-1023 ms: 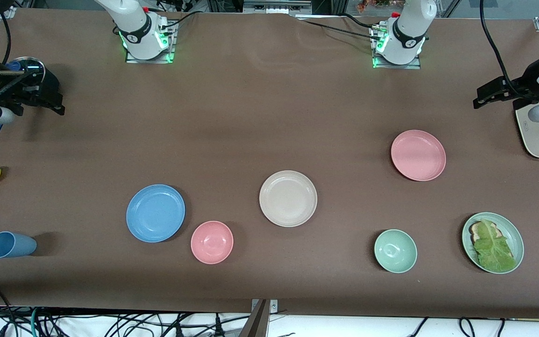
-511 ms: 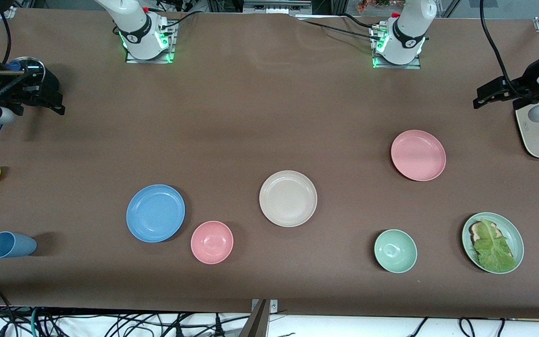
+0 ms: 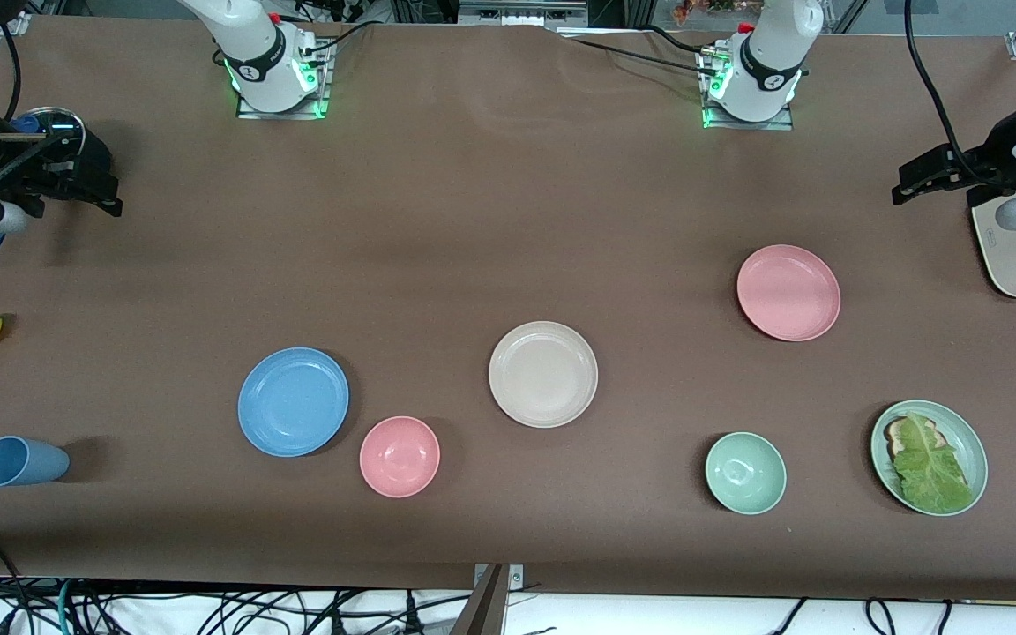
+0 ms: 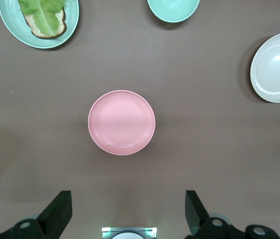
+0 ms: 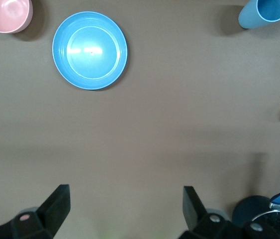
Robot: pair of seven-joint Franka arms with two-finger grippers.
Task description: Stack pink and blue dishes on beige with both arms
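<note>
Left gripper [image 4: 125,211] and right gripper [image 5: 125,209] wide open, empty, high over bare table; pink plate [image 3: 788,293], blue plate [image 3: 293,401], beige plate [image 3: 543,374] between them: likely light, stiff, slick, so pinch the rims

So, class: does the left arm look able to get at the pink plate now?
Probably yes. The pink plate lies alone on bare table below the open left gripper, nothing on it or touching it.

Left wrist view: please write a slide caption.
Open left gripper high over the pink plate, alone on the brown table.
</note>
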